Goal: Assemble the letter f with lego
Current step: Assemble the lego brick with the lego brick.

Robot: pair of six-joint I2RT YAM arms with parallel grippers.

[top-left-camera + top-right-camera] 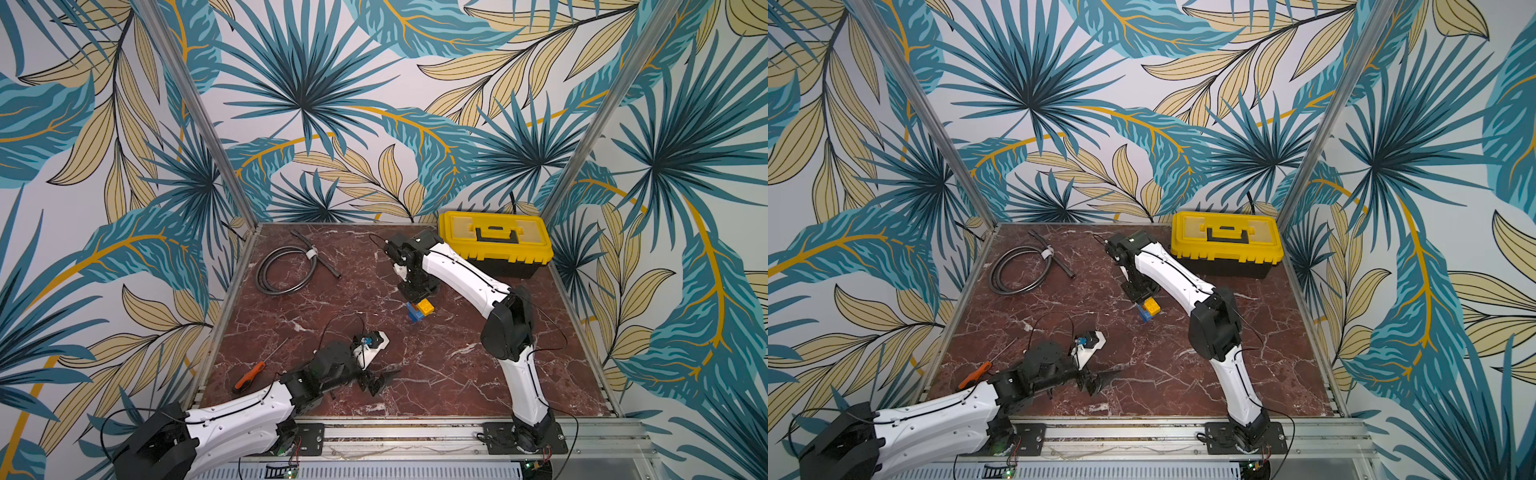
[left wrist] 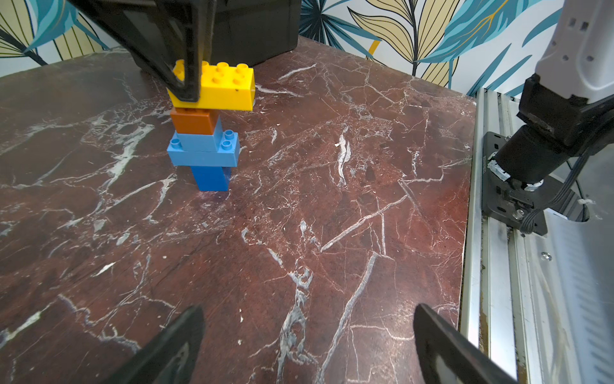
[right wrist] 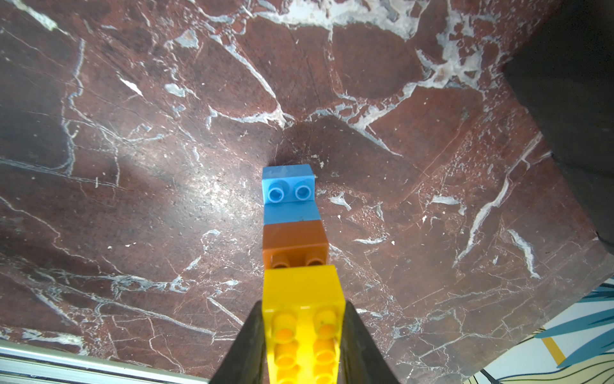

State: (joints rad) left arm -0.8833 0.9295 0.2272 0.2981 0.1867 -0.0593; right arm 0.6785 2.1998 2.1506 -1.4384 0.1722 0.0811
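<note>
While the right arm rises from its base at the near right edge, bends at the elbow and slopes far and left with its wrist turned downward, the right claw (image 3: 301,305) pinches one end of the yellow bar (image 2: 229,87) topping the letter f (image 1: 419,312). That stack stands upright on the worktop (image 1: 457,374), right of centre and nearer than the toolbox (image 1: 494,241). The left arm lies low at the near left, its left claw (image 2: 307,317) spread wide, pointing right.
</note>
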